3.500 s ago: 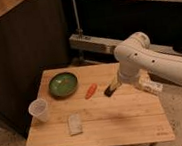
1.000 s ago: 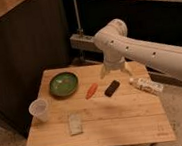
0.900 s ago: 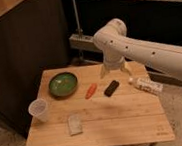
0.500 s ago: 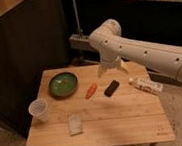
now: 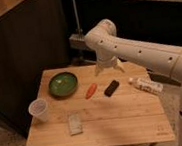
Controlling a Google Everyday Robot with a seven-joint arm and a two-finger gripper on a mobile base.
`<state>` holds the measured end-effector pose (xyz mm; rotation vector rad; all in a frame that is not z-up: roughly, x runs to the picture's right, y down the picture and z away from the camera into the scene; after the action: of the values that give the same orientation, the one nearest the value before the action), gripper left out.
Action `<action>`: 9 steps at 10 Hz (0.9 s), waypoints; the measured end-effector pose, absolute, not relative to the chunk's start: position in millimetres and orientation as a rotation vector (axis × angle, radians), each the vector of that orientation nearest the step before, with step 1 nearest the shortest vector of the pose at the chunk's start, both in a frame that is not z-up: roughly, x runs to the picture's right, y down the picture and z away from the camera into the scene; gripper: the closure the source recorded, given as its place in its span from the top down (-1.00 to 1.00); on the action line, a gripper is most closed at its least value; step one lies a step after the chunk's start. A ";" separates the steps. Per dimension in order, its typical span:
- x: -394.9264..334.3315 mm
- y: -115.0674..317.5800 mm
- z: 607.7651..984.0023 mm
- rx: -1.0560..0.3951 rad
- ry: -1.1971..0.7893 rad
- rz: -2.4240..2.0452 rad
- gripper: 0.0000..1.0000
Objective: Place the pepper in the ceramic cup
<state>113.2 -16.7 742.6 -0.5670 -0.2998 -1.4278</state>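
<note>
A: Start at the front. How much room is there around the pepper [image 5: 91, 90]?

B: Nearer than the pepper, the wooden table [image 5: 122, 126] is mostly bare boards out to its front edge. One flat pale packet [image 5: 74, 124] lies nearer than the pepper and a little to its left, close to that edge. The ceramic cup [image 5: 39, 109] stands upright well to the left of the pepper and slightly nearer, by the table's left edge.

A: And the pepper itself?

B: It lies slanted on the boards, roughly mid-table, touching nothing. A black block [image 5: 111, 88] lies just to its right, with a small gap between them. The green bowl [image 5: 63, 84] sits to its left and a bit farther back, also apart from it. A white tube [image 5: 145, 85] lies well to the pepper's right, near the right edge.

A: Where is the gripper [image 5: 108, 71]?

B: Beyond the pepper and slightly to its right, pointing down over the far part of the table. Its fingers [image 5: 99, 71] are spread wide apart, with nothing between them and nothing touched. The white arm [image 5: 142, 55] runs off to the pepper's right.
</note>
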 end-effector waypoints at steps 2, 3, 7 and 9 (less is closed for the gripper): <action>110.3 -22.0 742.1 -0.497 -0.388 -1.415 0.60; 98.3 -24.5 742.9 -0.417 -0.474 -1.403 0.60; 60.8 -27.8 761.9 -0.306 -0.584 -1.435 0.60; 49.2 -26.0 781.5 -0.293 -0.582 -1.458 0.60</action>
<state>49.2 -26.0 781.5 -0.2934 -0.5820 -1.4577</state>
